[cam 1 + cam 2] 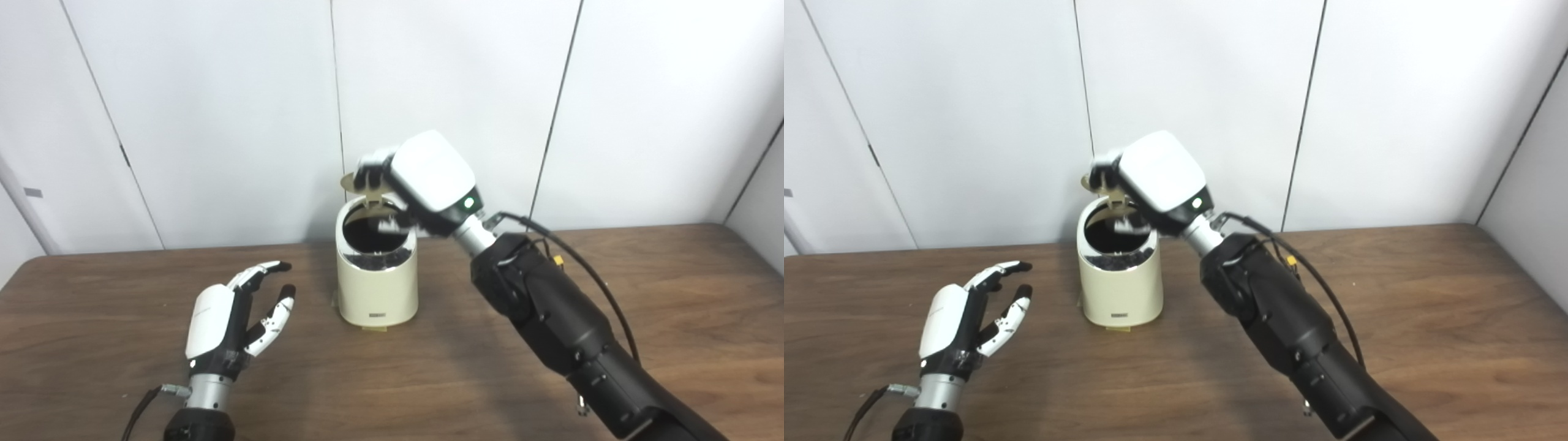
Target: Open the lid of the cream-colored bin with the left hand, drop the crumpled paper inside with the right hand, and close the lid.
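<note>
The cream-colored bin (376,282) stands on the table at mid-back. Its tan lid (362,185) is tipped up behind the dark opening. My right hand (422,180) hovers over the bin's right rim, palm down. Its fingers (370,166) curl at the lid's top edge, and a blurred thumb hangs over the opening, well apart from them. I see no crumpled paper in the hand or on the table; the bin's inside is dark. My left hand (236,318) rests left of the bin, fingers spread and holding nothing.
The brown wooden table (661,294) runs to a white panelled wall close behind the bin. A black cable (582,263) loops beside my right forearm. A small tan tab pokes out under the bin's base.
</note>
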Robot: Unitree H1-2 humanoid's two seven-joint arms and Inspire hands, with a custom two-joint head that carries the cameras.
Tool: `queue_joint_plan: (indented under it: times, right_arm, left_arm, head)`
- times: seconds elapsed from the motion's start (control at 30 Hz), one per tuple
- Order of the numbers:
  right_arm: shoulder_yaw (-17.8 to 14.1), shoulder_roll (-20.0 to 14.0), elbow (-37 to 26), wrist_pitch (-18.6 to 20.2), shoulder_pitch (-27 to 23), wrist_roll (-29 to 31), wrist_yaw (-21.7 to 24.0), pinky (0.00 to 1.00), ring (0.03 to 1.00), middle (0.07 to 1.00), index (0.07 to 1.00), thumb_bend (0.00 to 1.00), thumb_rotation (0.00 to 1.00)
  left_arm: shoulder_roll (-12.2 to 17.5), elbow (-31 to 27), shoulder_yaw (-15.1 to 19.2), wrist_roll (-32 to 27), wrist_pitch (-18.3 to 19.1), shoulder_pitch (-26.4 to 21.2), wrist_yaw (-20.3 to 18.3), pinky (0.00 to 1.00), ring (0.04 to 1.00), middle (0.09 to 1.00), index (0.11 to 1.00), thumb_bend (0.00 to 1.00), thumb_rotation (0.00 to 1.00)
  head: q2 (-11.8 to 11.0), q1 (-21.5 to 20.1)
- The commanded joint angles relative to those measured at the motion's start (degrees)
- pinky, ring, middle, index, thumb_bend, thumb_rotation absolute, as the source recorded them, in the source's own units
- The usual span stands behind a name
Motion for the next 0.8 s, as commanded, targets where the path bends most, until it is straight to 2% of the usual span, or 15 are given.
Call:
queue_joint_plan:
  times: [0.0,0.03,0.07,0.1,0.17,0.2,0.23,0.27,0.3,0.33,0.43,0.47,0.57,0.7,0.77]
  right_arm:
    - [-1.50,0.41,-1.61,-0.26,-2.09,1.30,-2.91,0.22,0.295,0.464,0.506,0.52,0.02]
    - [-1.68,0.40,-1.73,-0.19,-1.79,1.39,-3.40,0.24,0.312,0.465,0.510,0.52,0.02]
    - [-2.03,0.24,-1.86,-0.63,-1.30,1.95,-4.02,0.31,0.385,0.471,0.511,0.51,0.02]
    - [-2.39,0.05,-2.01,-1.06,-0.81,2.62,-4.42,0.33,0.399,0.472,0.511,0.51,0.02]
    - [-3.60,-0.17,-2.64,-1.85,0.51,5.15,-4.34,0.46,0.544,0.605,0.499,0.50,0.13]
    - [-4.17,-0.26,-2.90,-2.29,1.11,6.46,-4.14,0.53,0.632,0.701,0.697,0.52,0.32]
    - [-4.71,-0.48,-2.95,-3.13,1.73,7.77,-4.18,0.55,0.673,0.757,0.787,0.52,0.36]
    - [-5.26,-0.69,-2.92,-3.93,2.35,9.11,-4.13,0.64,0.780,0.858,0.889,0.50,0.41]
    - [-5.82,-0.91,-2.67,-4.94,3.00,10.64,-4.07,0.66,0.826,0.908,0.938,0.49,0.43]
    - [-6.50,-1.17,-2.20,-6.16,3.87,12.46,-4.08,0.62,0.864,0.963,0.975,0.49,0.50]
    - [-8.25,-1.77,-0.82,-8.71,6.68,15.77,-4.64,0.63,0.872,0.996,0.997,0.50,0.56]
    - [-8.64,-1.97,-0.17,-9.74,7.37,16.27,-5.12,0.70,0.900,0.999,0.999,0.50,0.58]
    - [-10.34,-1.80,4.26,-13.20,9.79,18.38,-8.24,0.80,0.954,1.000,1.000,0.52,0.64]
    - [-11.55,-1.80,8.46,-14.25,12.52,18.29,-11.37,0.85,0.955,0.994,1.000,0.56,0.76]
    - [-12.32,-1.54,9.92,-14.03,13.98,19.17,-12.26,0.85,0.952,0.991,1.000,0.58,0.77]
  left_arm:
    - [0.63,-1.95,0.14,0.33,-0.49,-2.58,0.95,0.73,0.805,0.793,0.780,0.36,0.79]
    - [0.62,-1.97,0.16,0.35,-0.48,-2.58,0.96,0.73,0.805,0.793,0.779,0.36,0.79]
    - [0.61,-1.98,0.19,0.32,-0.52,-2.58,0.98,0.73,0.805,0.792,0.779,0.36,0.78]
    - [0.61,-2.01,0.20,0.31,-0.46,-2.57,0.91,0.73,0.805,0.792,0.779,0.36,0.78]
    - [0.62,-2.06,0.22,0.24,-0.45,-2.57,0.83,0.73,0.806,0.794,0.782,0.36,0.79]
    - [0.61,-1.92,0.26,0.21,-0.60,-2.63,0.95,0.73,0.805,0.794,0.781,0.37,0.79]
    - [0.58,-1.75,0.30,0.20,-0.86,-2.69,1.22,0.73,0.804,0.793,0.780,0.37,0.78]
    - [0.59,-1.55,0.33,0.25,-1.14,-2.77,1.51,0.73,0.799,0.788,0.777,0.36,0.77]
    - [0.64,-1.41,0.34,0.28,-1.27,-2.84,1.63,0.72,0.797,0.785,0.776,0.36,0.77]
    - [0.70,-1.27,0.34,0.29,-1.38,-2.90,1.69,0.72,0.799,0.785,0.775,0.36,0.77]
    - [0.77,-1.13,0.41,-0.02,-1.40,-2.95,1.51,0.73,0.803,0.786,0.775,0.36,0.77]
    - [0.78,-1.09,0.44,-0.12,-1.46,-2.95,1.51,0.72,0.804,0.787,0.774,0.36,0.76]
    - [0.84,-0.88,0.49,-0.32,-1.69,-2.97,1.62,0.72,0.805,0.787,0.772,0.36,0.75]
    - [1.01,-1.02,0.40,-0.03,-1.31,-2.93,1.41,0.73,0.804,0.785,0.776,0.36,0.77]
    - [1.07,-0.91,0.41,-0.20,-1.47,-2.93,1.40,0.73,0.804,0.786,0.776,0.36,0.77]
  head:
    - [0.08,-0.05]
    - [0.08,-0.05]
    - [0.08,-0.05]
    - [0.08,-0.05]
    - [0.08,-0.05]
    - [0.04,-0.21]
    - [0.04,-0.21]
    - [0.02,-0.25]
    - [-0.03,-0.27]
    - [-0.03,-0.27]
    - [-0.13,-0.42]
    - [-0.10,-0.41]
    - [-0.05,-0.39]
    - [-0.14,-0.43]
    - [-0.11,-0.43]
